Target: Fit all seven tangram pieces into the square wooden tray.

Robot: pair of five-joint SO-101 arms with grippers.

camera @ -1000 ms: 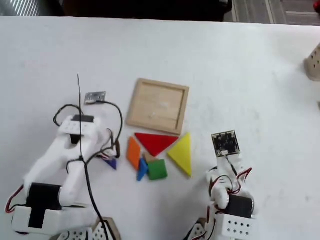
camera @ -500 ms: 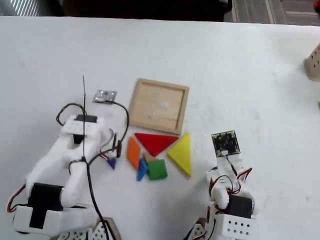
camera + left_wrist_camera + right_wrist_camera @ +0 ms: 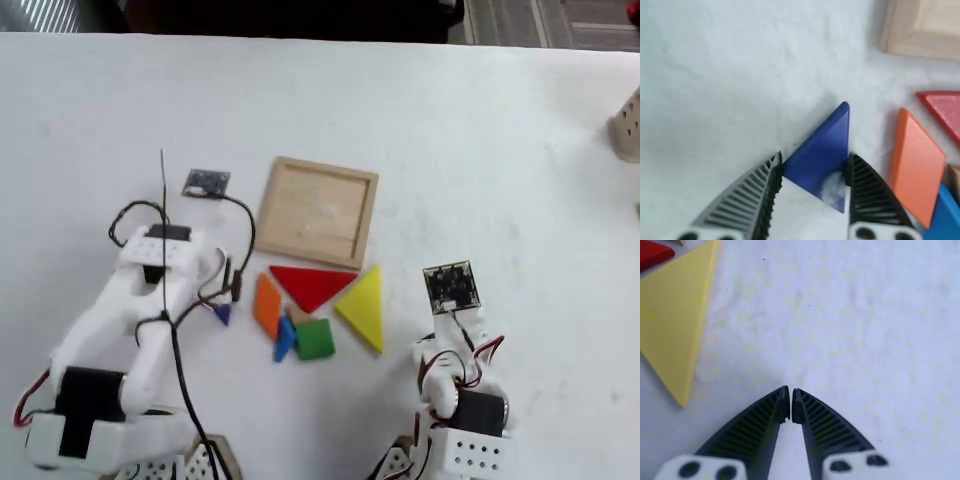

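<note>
The square wooden tray point(image 3: 318, 211) lies mid-table with nothing in it; its corner point(image 3: 920, 27) appears in the left wrist view. Just in front of it are a red triangle point(image 3: 312, 283), a yellow triangle point(image 3: 365, 305), an orange parallelogram point(image 3: 267, 305), a green square point(image 3: 315, 340), a small blue piece point(image 3: 285, 338) and a tan piece point(image 3: 298, 316). My left gripper point(image 3: 225, 308) point(image 3: 813, 162) is shut on a dark blue triangle point(image 3: 822, 155) point(image 3: 222, 313), left of the orange piece point(image 3: 915, 165). My right gripper point(image 3: 790, 396) is shut on nothing, over bare table beside the yellow triangle point(image 3: 672, 320).
A pale perforated block point(image 3: 627, 125) stands at the table's right edge. The right arm's base point(image 3: 460, 420) sits at the front right, and the left arm's body point(image 3: 110, 340) takes up the front left. Open white table surrounds the tray.
My left gripper, holding the dark blue triangle, has shifted a little toward the tray and the orange piece. The right arm has stayed still.
</note>
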